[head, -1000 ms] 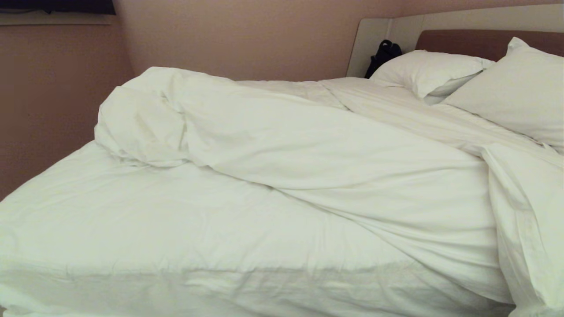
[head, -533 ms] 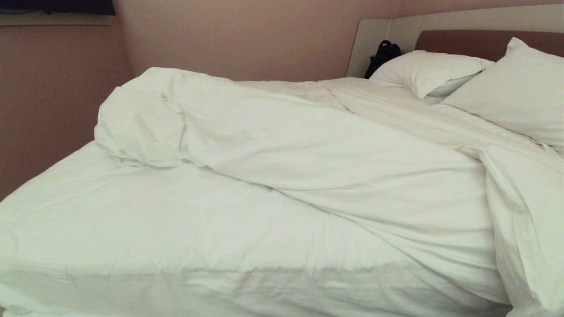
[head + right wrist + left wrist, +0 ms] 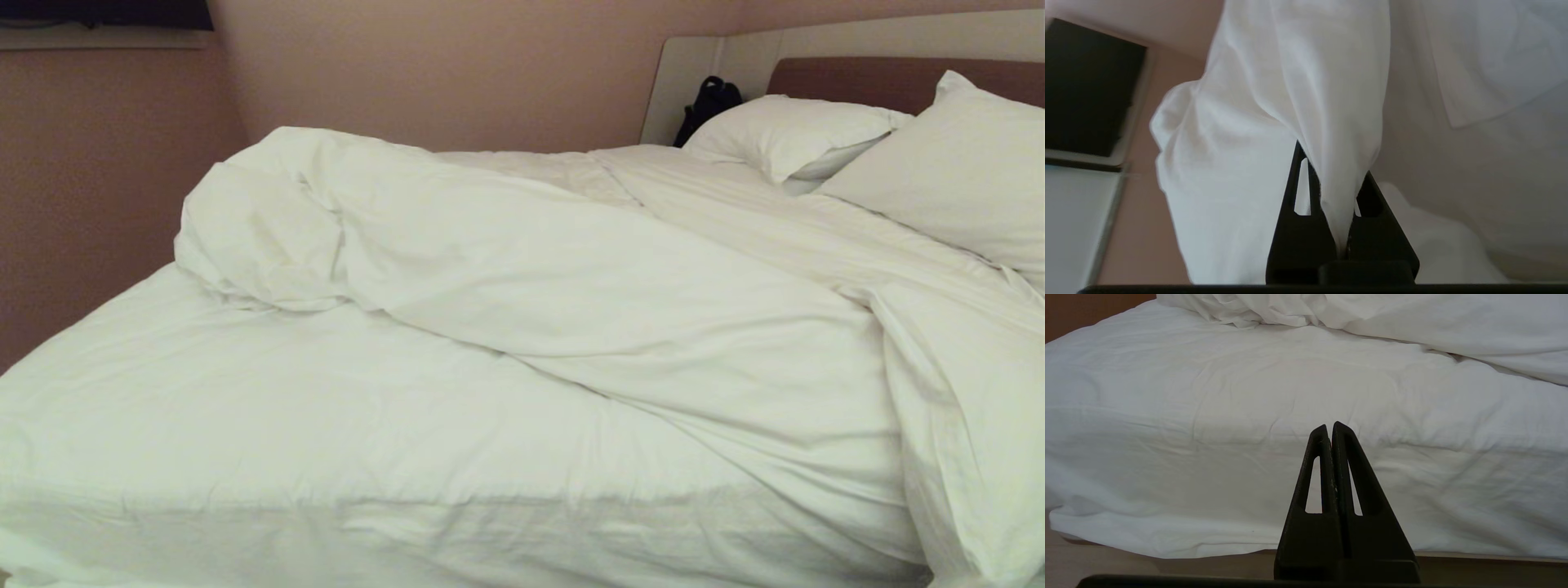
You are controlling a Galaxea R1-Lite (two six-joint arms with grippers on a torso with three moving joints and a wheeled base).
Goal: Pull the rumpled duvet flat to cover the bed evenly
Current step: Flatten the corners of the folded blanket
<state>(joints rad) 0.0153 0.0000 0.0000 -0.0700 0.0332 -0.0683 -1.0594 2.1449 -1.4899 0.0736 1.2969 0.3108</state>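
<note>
I have the duvet (image 3: 571,278) heaped in a long ridge across the bed (image 3: 245,425), running from a bunched lump at about ten o'clock in the head view down to the four o'clock corner, where it spills over the edge. The near half of the mattress toward seven o'clock lies bare under its sheet, and the pillows (image 3: 824,135) sit at two o'clock against the headboard.

My right gripper (image 3: 1337,204) is out of the head view; its own camera shows the jaws pinched on a gathered fold of the duvet, cloth fanning away from the pinch. The left gripper (image 3: 1331,430) hangs parked facing the mattress side, fingers pressed together on nothing.

I judge the quilt soft, puffy and limp, light at a corner but draggy as a whole. It won't push; it only follows a pull, and the cover may slide over the filling. A pinch like this could slip, so I'd want an edge or corner, hem bunched deep between the fingers, and pull low toward the uncovered side
</note>
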